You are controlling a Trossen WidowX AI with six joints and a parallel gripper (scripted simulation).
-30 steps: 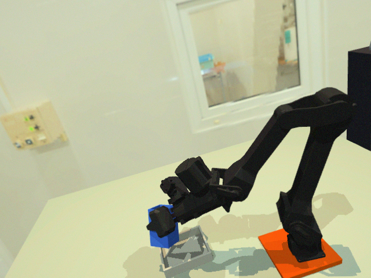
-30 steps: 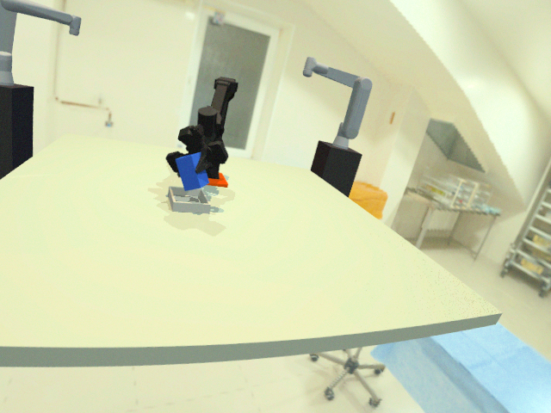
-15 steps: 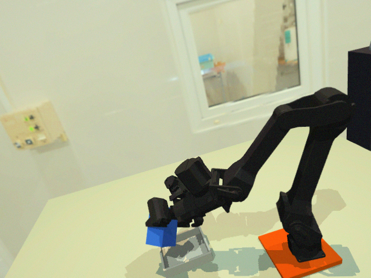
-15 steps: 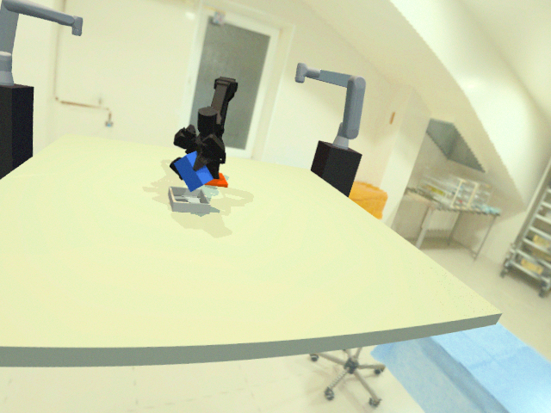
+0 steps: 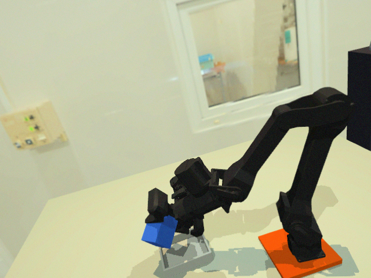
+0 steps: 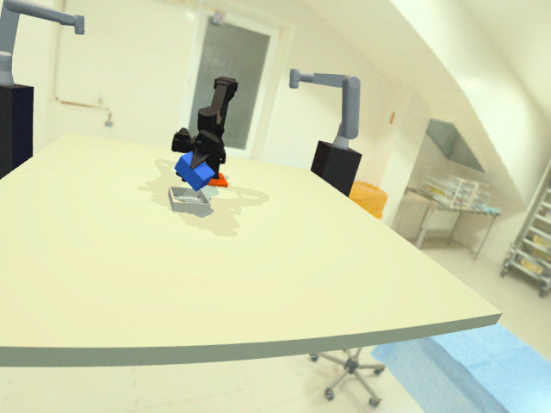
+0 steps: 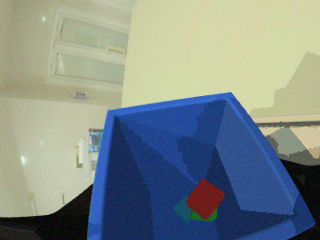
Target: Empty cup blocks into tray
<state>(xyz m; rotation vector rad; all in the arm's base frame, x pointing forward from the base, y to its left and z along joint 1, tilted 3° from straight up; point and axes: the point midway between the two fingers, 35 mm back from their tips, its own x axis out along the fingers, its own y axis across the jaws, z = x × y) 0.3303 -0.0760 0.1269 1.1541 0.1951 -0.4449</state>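
The blue cup (image 5: 163, 236) (image 6: 194, 172) is held in the air, strongly tilted, above the grey tray (image 5: 188, 262) (image 6: 191, 207) and partly over its edge. My gripper (image 5: 173, 225) (image 6: 191, 168) is shut on the cup, with a finger on each side; the cup partly hides them. In the wrist view I look into the cup's opening (image 7: 165, 135). A red block (image 7: 205, 199), a green block (image 7: 206, 216) and a teal block (image 7: 182, 209) lie close together deep inside. No block shows in the visible part of the tray. The cup hides some of the tray.
The arm's base stands on an orange plate (image 5: 271, 245) (image 6: 219, 181) behind the tray. A wall with a window (image 5: 248, 54) rises beyond the table. Two grey arms (image 6: 350, 107) (image 6: 44, 13) on dark pedestals stand beyond the table's sides.
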